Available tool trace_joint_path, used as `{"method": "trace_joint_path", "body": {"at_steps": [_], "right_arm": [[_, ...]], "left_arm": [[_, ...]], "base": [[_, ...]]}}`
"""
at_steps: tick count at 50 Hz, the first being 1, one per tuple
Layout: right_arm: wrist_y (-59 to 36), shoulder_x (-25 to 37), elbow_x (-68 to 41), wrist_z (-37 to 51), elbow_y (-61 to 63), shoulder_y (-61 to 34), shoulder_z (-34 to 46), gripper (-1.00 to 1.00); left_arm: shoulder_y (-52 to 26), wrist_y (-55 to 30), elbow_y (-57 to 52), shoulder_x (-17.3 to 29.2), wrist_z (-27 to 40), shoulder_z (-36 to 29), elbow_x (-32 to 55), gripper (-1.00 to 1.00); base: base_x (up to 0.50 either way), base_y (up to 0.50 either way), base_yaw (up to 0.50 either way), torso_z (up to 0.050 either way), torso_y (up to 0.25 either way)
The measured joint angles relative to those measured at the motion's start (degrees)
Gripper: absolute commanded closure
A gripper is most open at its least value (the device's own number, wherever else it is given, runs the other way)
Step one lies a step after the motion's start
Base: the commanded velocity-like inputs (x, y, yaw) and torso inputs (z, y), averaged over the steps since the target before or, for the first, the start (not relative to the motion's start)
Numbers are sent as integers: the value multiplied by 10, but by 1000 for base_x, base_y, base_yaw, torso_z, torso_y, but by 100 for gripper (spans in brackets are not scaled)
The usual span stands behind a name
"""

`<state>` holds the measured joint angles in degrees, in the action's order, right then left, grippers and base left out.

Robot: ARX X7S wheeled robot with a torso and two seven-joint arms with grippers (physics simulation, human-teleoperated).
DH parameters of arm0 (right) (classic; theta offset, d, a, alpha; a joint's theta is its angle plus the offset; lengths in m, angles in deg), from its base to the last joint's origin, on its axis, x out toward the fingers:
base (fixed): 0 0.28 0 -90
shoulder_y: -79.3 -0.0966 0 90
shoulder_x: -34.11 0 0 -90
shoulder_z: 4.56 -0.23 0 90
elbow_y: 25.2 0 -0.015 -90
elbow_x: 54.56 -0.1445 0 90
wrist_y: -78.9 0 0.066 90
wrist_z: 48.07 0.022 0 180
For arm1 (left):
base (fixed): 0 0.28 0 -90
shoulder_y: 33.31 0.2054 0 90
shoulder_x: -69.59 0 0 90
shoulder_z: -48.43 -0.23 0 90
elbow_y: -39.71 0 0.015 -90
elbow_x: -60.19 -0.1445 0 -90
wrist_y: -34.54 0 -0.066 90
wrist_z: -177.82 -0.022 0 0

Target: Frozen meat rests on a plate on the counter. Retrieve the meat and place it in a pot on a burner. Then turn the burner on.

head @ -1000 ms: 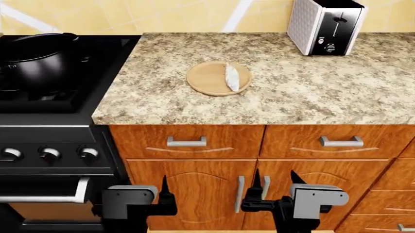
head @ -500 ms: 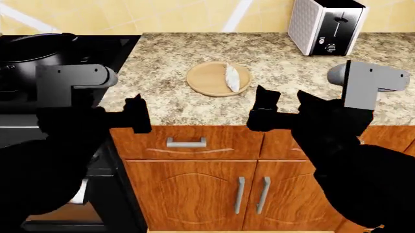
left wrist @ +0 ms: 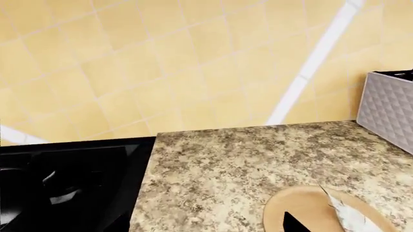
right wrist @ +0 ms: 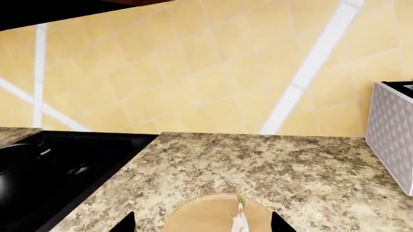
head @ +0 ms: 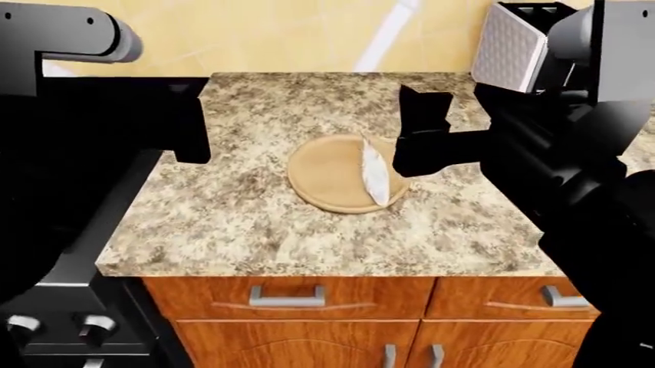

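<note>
Meat lies on the plate's right side, long axis front-to-back, just left of the right gripper, whose jaws stand apart.

It was a home kitchen: a speckled beige-and-brown granite countertop over orange-brown wooden cabinets, a black stove, a silver-white toaster and yellow wall tiles.

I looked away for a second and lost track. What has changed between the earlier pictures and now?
Both arms rose from in front of the cabinets to counter height; the right pincer now sits beside the plate, the left pincer near the stove edge. The head view moved closer. Nothing was grasped: the frozen meat remains on the plate, and the toaster stayed put.
</note>
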<state>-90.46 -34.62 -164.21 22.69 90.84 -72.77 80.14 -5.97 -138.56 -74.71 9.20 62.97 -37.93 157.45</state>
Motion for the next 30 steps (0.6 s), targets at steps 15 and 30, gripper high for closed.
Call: {"method": "trace_joint_path", "body": {"at_steps": [15,30], "right_arm": [[1,6,-2,-8,-3,-9,9,-100],[3,0,21,-18,-33,-6,37,-100]], "left_arm": [[-13,13,-7,9,-12,-6,2,-100],[0,32,-15,13,-61,-4,-32,-100]], "base": [[500,0,0,0,1],[157,0,0,0,1]]}}
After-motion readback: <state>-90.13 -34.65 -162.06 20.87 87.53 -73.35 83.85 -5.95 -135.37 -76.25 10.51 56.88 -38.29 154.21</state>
